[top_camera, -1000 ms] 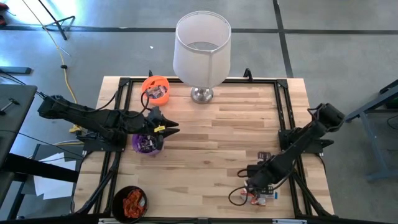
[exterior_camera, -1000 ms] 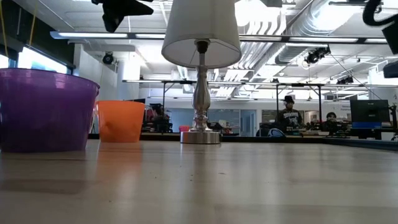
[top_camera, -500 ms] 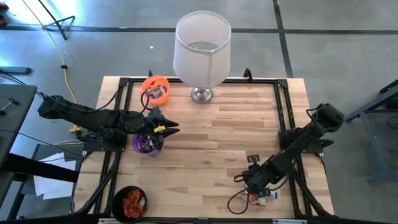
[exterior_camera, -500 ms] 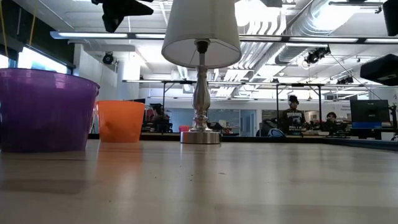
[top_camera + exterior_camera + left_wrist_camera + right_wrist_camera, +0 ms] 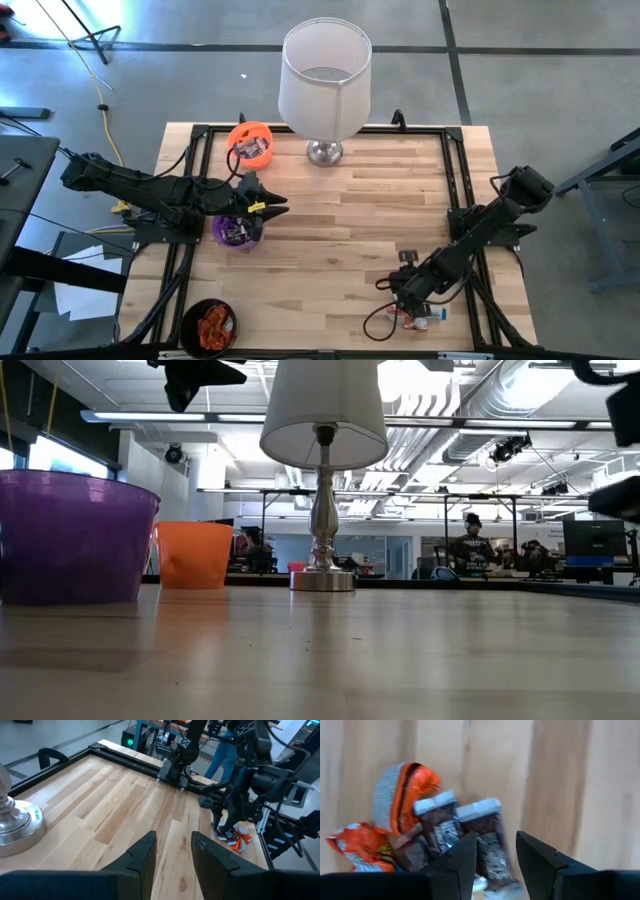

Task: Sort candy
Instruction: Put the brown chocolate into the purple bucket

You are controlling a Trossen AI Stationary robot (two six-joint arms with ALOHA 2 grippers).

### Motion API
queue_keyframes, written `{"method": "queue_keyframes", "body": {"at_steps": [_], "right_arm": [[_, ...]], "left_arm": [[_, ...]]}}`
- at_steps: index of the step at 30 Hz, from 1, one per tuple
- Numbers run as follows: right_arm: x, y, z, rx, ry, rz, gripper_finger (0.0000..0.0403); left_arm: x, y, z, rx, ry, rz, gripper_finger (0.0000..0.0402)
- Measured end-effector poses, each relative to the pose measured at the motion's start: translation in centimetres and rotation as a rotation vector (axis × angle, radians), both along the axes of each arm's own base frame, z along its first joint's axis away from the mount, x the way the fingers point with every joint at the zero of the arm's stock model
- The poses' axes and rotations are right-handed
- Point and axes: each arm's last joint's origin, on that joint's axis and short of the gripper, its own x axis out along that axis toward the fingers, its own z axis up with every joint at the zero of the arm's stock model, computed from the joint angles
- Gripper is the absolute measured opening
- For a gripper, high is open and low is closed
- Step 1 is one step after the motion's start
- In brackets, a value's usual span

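The candy (image 5: 422, 317) lies in a small pile on the table's near right part. In the right wrist view it shows as brown sweets with silver ends (image 5: 487, 837) and orange ones (image 5: 402, 790). My right gripper (image 5: 495, 855) points steeply down just over the pile. It is open, with one brown sweet showing between its fingers. My left gripper (image 5: 172, 852) hovers open and empty above the purple cup (image 5: 237, 231) at the table's left.
A white-shaded lamp (image 5: 325, 80) stands at the far middle, with an orange cup (image 5: 250, 142) to its left. A black cup (image 5: 208, 325) holding orange sweets sits at the near left corner. Bare wood lies between the two arms.
My right gripper has tipped more steeply downward and sunk a little toward the candy pile, with its fingers no wider or narrower. My left arm has kept still.
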Motion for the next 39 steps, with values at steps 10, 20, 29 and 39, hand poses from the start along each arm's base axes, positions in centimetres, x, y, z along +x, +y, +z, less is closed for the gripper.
{"method": "queue_keyframes", "body": {"at_steps": [10, 20, 29, 39], "right_arm": [[-1.1, -1.0, -2.2, 0.025, 0.005, -0.081, 0.0133], [-0.9, -1.0, -2.3, 0.034, -0.021, -0.106, 0.0025], [2.4, -2.5, -1.3, -0.055, -0.256, -0.188, 0.0011], [9.5, -9.6, 1.8, 0.010, -0.698, -0.446, 0.0008]], "left_arm": [[0.0, 0.0, 0.0, 0.001, -0.001, 0.000, 0.0110], [0.0, 0.0, 0.0, 0.002, -0.001, 0.000, 0.0110], [0.0, 0.0, 0.0, 0.051, 0.006, -0.016, 0.0110], [-0.1, 0.0, -0.2, 0.137, 0.045, -0.044, 0.0110]]}}
